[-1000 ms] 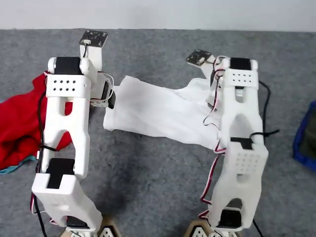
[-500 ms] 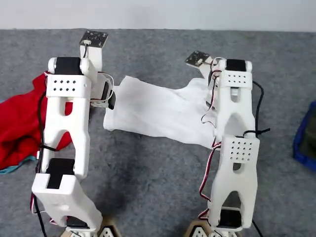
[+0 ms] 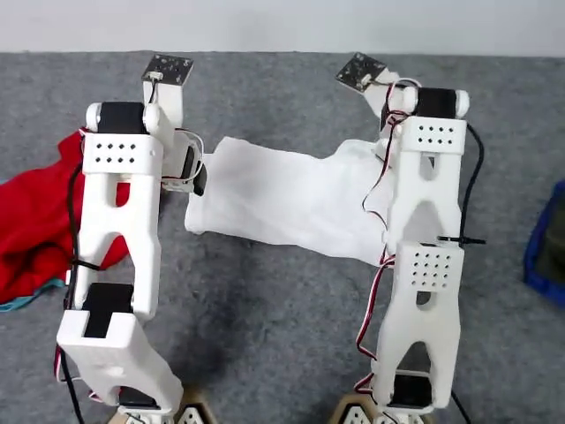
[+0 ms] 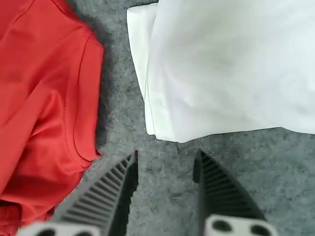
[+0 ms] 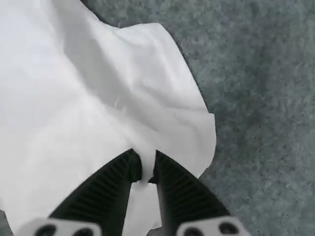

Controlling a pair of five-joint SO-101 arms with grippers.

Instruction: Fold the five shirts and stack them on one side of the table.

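Fingers [image 5: 170, 184] of the right gripper [image 5: 144, 169] are pressed together on a fold of the white shirt [image 5: 74, 108], pinching it close to a loose corner. The left gripper [image 4: 165, 169] hangs with its two fingers apart over the bare grey table [image 3: 265, 327], just off the white shirt's hem and touching no cloth. From above, two arms flank the white shirt, which lies rumpled at the table's middle, its 3 o'clock end under the right arm. Five garments are in sight, one of each colour. The red shirt [image 3: 35, 221] is bunched at 9 o'clock, partly under the left arm, with a strip of table between it and the white one. A blue cloth [image 3: 547, 243] sits at the 3 o'clock edge, well apart.
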